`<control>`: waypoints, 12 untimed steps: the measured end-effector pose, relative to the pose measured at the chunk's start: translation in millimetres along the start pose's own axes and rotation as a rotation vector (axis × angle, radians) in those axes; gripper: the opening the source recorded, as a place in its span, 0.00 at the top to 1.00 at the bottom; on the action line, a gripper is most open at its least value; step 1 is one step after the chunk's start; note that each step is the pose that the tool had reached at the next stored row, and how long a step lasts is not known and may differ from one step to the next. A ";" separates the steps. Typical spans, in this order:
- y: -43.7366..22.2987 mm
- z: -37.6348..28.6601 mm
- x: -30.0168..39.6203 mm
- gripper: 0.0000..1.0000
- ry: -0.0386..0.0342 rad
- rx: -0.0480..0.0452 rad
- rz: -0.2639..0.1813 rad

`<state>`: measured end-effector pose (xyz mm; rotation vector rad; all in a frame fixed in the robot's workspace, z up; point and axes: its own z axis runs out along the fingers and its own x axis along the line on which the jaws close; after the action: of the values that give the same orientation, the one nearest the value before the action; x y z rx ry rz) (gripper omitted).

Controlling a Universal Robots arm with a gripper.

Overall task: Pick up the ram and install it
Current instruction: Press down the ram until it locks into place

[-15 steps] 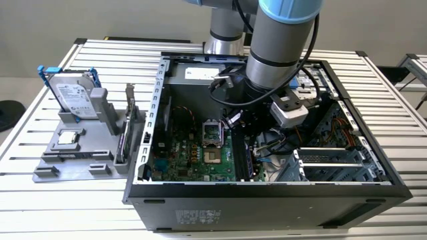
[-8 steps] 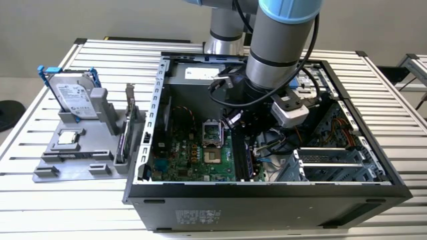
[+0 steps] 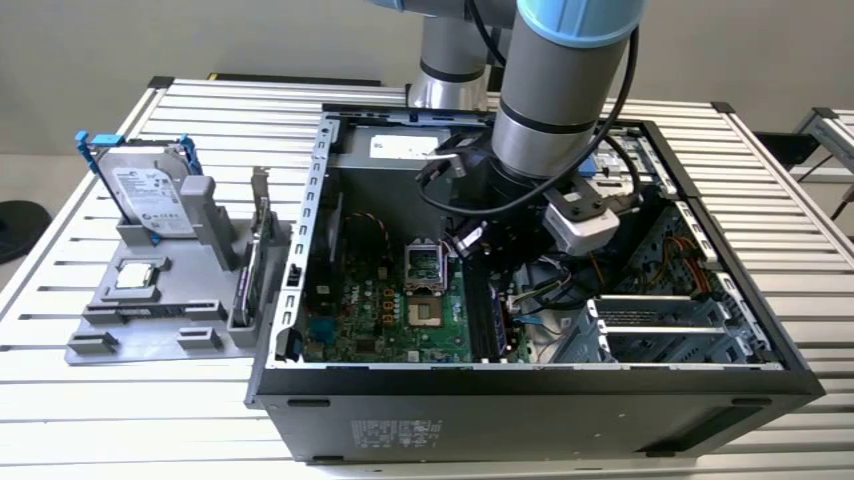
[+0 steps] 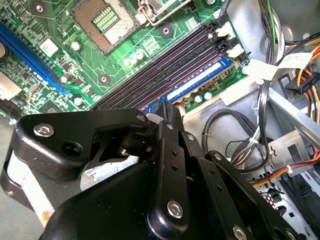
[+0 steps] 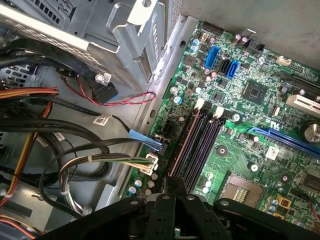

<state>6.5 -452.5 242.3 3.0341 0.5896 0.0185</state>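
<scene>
The ram is a long dark stick with a bluish strip. It stands on edge in the memory slot nearest the motherboard's edge, beside the empty black slots. In the first wrist view the ram shows edge-on in that same outer slot. My gripper has its black fingers closed together over the near end of the stick. In the exterior view the gripper reaches down inside the open computer case, above the slots on the exterior view's right of the board.
Cable bundles and the drive cage crowd the space beside the slots. The processor socket lies close by. Outside the case, a grey stand holds a hard drive and an upright card.
</scene>
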 end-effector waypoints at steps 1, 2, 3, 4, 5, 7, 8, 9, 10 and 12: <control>0.0 0.0 0.0 1.00 0.0001 0.0000 -0.003; 0.0 0.0 0.0 1.00 0.0003 0.0001 -0.006; 0.0 0.0 0.0 1.00 0.0004 0.0000 -0.009; 0.0 0.0 0.0 1.00 0.0006 0.0000 -0.011; 0.0 0.0 0.0 1.00 0.0008 0.0001 -0.014; 0.0 0.0 0.0 1.00 0.0010 0.0001 -0.020; 0.0 0.0 0.0 1.00 0.0012 0.0000 -0.023; 0.0 0.0 0.0 1.00 0.0013 0.0001 -0.025; 0.0 0.0 0.0 1.00 0.0014 0.0001 -0.028; 0.0 0.0 0.0 1.00 0.0016 0.0000 -0.032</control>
<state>6.4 -452.5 242.3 3.0243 0.6388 0.0197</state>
